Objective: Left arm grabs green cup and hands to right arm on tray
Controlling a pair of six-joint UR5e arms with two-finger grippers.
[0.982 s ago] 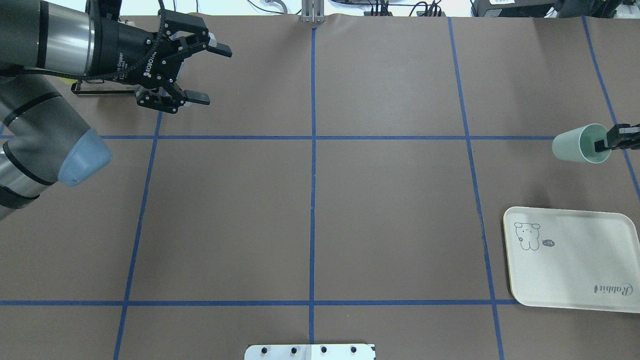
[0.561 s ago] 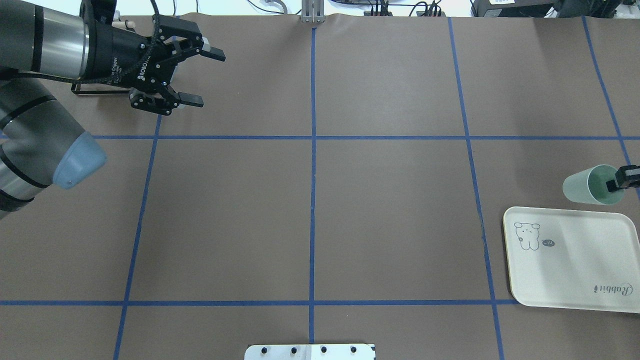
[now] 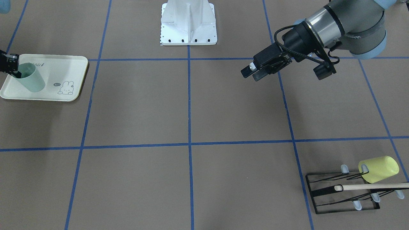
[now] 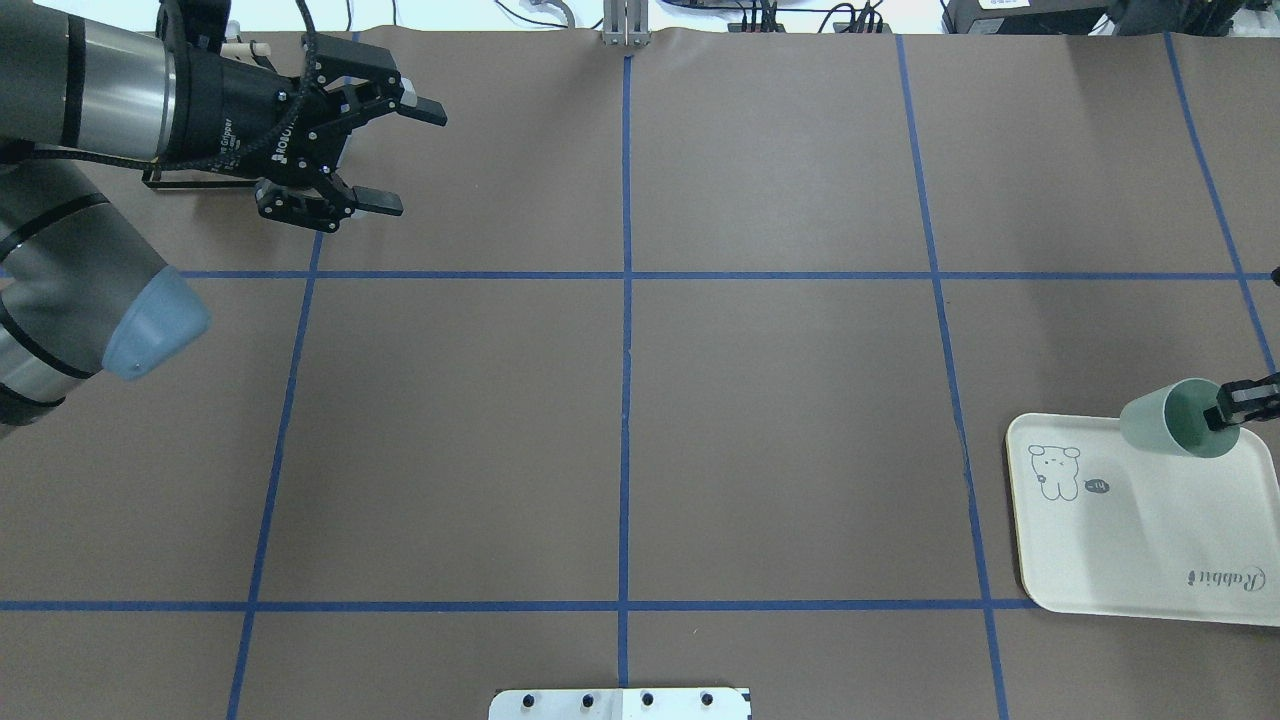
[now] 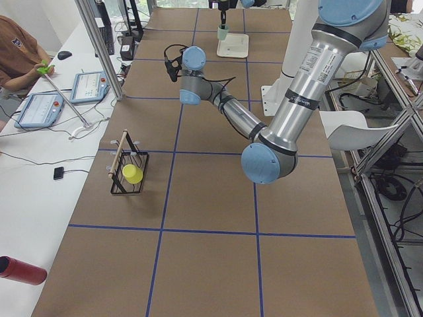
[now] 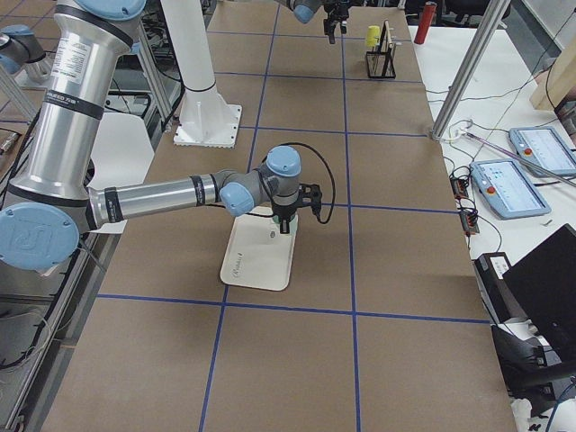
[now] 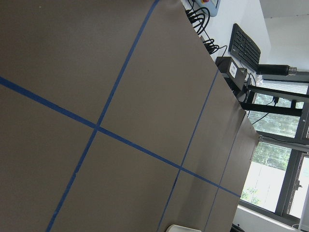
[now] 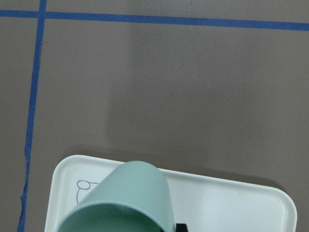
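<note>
Overhead exterior: green cup (image 4: 1165, 420) hangs tilted over the tray (image 4: 1150, 540) at its edge away from the robot. Mouth faces the right gripper (image 4: 1228, 412), base points twd worktop centre. Those jaws pinch the rim, one finger inside. Can't tell if cup touches tray. Left gripper (image 4: 405, 155) well apart, jaws wide, holding nothing.
</note>
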